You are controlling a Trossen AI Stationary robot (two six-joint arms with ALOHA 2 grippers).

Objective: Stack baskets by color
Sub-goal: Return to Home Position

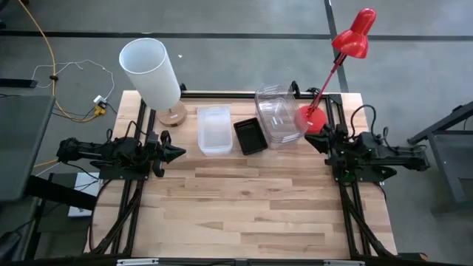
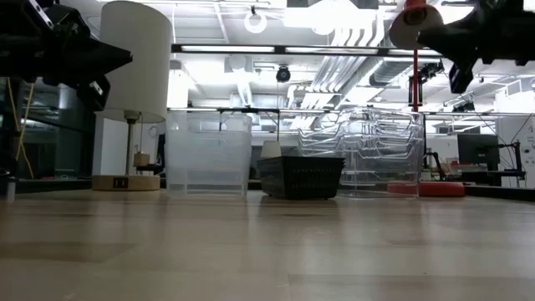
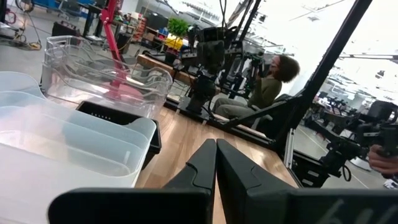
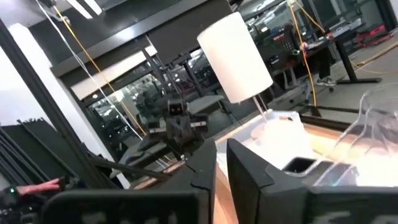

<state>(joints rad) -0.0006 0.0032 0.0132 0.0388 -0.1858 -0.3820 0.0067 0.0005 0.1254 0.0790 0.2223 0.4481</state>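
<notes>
Frosted white baskets (image 1: 213, 130), black basket (image 1: 250, 136) and clear tubs (image 1: 279, 116) stand abreast.

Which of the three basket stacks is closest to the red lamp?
The clear tub stack, right beside the lamp's red base; the black bins sit in the middle and the frosted white stack beyond them.
</notes>
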